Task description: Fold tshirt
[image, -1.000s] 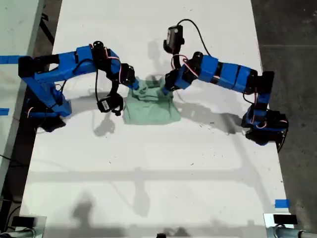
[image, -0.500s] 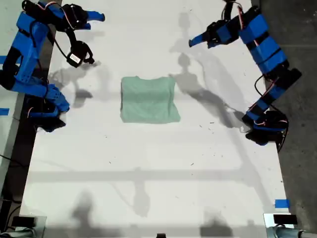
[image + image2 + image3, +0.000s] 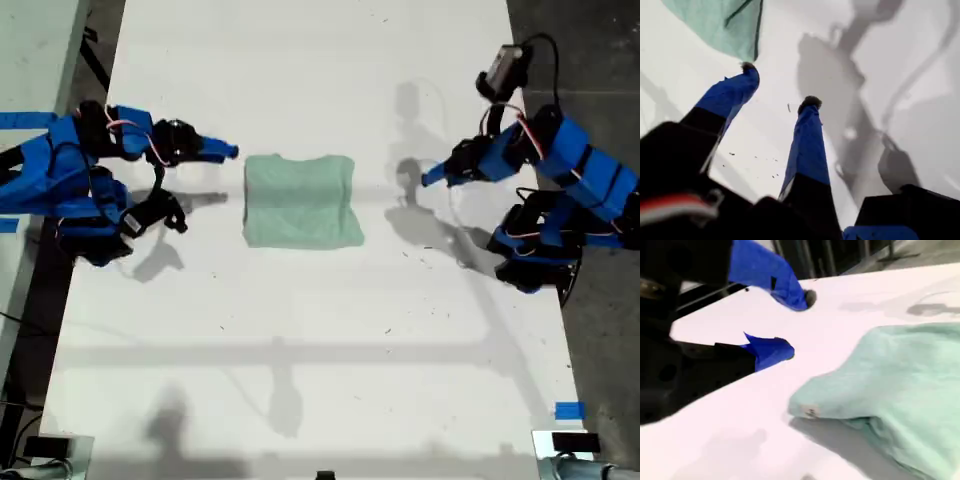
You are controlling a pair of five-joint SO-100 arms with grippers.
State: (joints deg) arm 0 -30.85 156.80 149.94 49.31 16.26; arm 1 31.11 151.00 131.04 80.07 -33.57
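The tshirt lies folded into a rough pale mint-green square on the white table, with no gripper on it. My first gripper hovers off the shirt's side toward the exterior view's right, a clear gap away. Its fingers are open and hold nothing, and only a corner of the tshirt shows beyond them. My second gripper sits just off the shirt's far corner on the exterior view's left. It is also open and holds nothing, with the tshirt close beside it.
Both arm bases stand at the table's side edges in the exterior view. A strip of blue tape marks the near corner on the exterior view's right. Dark floor runs along that side. Another pale surface borders the exterior view's left.
A few seconds ago both grippers were at the shirt's far edge. They let go, swung up and away, and now hang low on either side. The shirt lies flat and square.
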